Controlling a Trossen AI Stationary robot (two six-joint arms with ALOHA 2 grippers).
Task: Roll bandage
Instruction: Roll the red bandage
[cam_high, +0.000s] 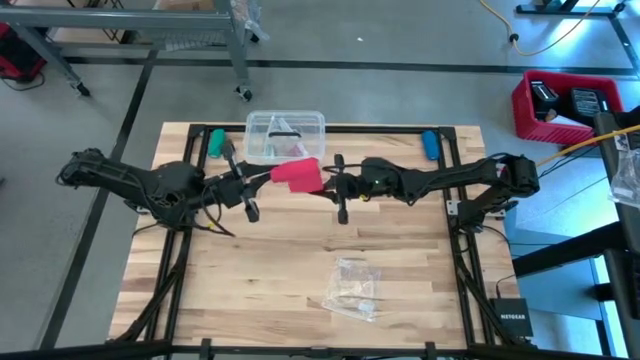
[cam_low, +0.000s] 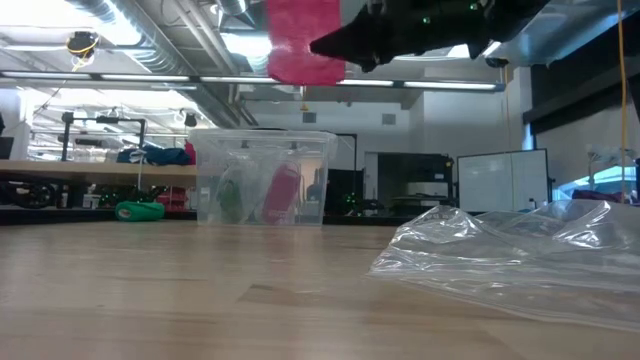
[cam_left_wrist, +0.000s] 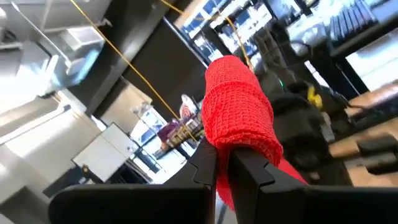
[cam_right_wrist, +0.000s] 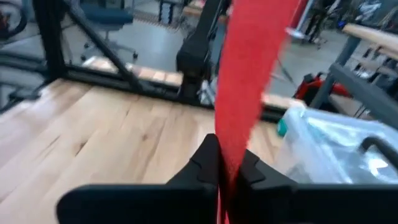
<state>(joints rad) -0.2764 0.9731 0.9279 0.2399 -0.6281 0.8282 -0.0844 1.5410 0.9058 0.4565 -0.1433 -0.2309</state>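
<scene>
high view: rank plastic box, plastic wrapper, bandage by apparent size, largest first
1. Clear plastic box, a bit bigger than the wrapper.
2. Crumpled plastic wrapper, close to the box; its outline is faint.
3. Red bandage, clearly smallest, held above the table between the left gripper and the right gripper, so it sits nearer the camera.

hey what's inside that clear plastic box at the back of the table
Through the clear plastic box's wall in the low view, a pink-red item and something greenish show. What they are cannot be told; the walls blur them, and from above, the raised bandage covers one corner.
</scene>
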